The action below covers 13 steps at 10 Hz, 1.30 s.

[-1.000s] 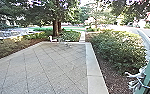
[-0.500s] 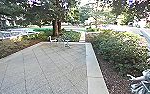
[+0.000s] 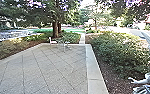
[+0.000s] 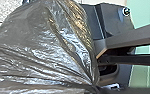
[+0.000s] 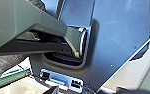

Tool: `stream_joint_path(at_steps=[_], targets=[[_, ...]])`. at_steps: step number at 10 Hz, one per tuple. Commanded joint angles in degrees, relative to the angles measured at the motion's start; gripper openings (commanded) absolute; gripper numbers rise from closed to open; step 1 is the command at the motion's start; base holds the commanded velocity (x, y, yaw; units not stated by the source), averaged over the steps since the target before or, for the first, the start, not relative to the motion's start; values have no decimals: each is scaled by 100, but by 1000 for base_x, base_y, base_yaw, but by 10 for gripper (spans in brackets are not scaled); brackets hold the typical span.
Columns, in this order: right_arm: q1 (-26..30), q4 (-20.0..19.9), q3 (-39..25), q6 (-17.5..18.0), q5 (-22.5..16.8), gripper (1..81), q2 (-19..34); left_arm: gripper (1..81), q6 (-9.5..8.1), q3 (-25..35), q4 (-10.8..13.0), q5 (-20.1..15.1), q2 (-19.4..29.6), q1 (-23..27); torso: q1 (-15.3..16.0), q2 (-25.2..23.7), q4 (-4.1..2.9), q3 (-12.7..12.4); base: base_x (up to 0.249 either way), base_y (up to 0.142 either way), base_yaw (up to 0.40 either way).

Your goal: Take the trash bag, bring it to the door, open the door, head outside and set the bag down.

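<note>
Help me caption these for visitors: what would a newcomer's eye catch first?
Most striking is the shiny, dark grey plastic trash bag, large in the left wrist view. In the head view, a pale grey paved patio stretches ahead, with a broad, leafy green bush to its right. A small white chair stands near the patio's far edge.

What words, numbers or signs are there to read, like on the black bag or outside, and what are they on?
None that I can read.
Black bag: no writing on the part seen.
Paving: none seen.
Robot's small pale panel: dark marks, too blurred to tell if they're letters.
</note>
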<state>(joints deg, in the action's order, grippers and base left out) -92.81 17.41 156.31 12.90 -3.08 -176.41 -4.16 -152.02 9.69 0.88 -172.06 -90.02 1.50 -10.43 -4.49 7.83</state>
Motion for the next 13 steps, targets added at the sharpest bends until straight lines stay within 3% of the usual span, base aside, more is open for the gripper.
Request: stream_joint_path(at_steps=[1,4,10,13], targets=[[240,8,-66,2,-307,811,-64,10,29,23,33,-307,-13,243,2,0,0,2,137,0,0],[240,8,-66,2,-307,811,-64,10,29,23,24,-307,-4,243,-7,-2,0,-2,138,0,0],[240,8,-58,2,-307,811,-55,10,29,32,15,-307,-13,243,-9,-5,0,-2,141,75,0],[240,-1,-75,11,-307,811,-55,10,29,23,-11,-299,-4,243,-7,-5,0,-2,73,0,0]])
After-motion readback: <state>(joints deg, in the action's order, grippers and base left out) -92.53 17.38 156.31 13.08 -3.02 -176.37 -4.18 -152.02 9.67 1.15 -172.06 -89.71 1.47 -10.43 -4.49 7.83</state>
